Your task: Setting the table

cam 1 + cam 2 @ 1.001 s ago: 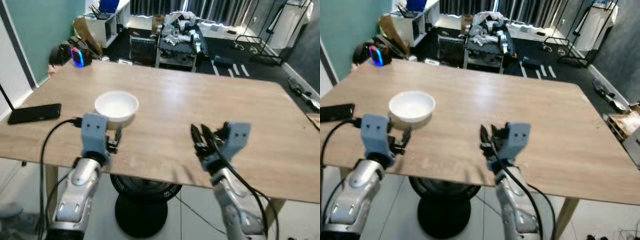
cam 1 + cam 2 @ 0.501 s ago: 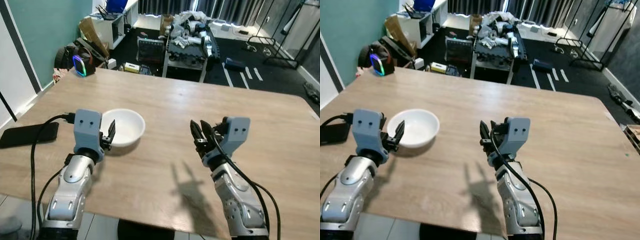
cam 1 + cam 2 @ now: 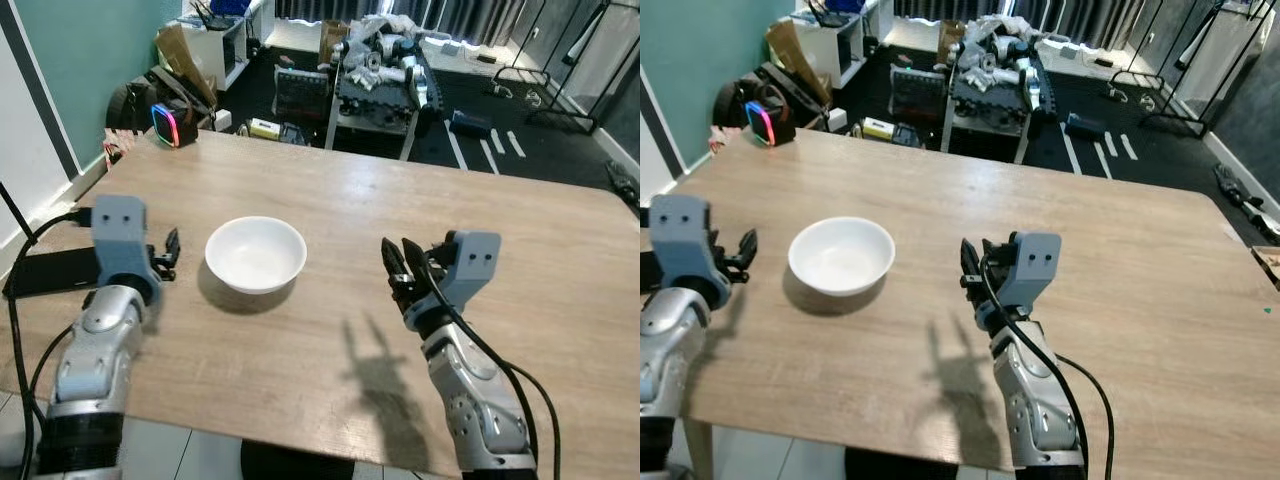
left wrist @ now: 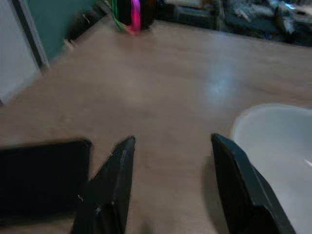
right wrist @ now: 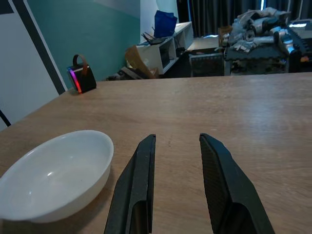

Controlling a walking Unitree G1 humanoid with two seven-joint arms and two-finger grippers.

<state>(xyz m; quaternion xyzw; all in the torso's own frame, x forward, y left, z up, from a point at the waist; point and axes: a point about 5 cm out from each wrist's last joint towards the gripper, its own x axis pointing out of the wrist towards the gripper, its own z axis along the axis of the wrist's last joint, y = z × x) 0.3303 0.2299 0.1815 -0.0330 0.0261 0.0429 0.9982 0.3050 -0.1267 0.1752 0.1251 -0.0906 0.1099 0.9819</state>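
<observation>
I see a light wood-grain bench [image 3: 420,210] spanning the foreground, its far edge running from the left corner toward the right. A teal wall [image 3: 90,50] with a white panel and a dark vertical strip stands along the bench's left side. Beyond the far edge the floor [image 3: 1140,110] is dark, marked with short white stripes [image 3: 500,145]. A low cart [image 3: 990,85] loaded with grey equipment stands past the middle of the far edge. A white shelving unit [image 3: 835,35] and a cardboard box [image 3: 180,55] sit toward the far left. A speaker with a glowing coloured ring [image 3: 170,125] rests beside the far left corner. Dark curtains [image 3: 1110,15] close the back. Lighting is even; the bench shows a soft sheen.
</observation>
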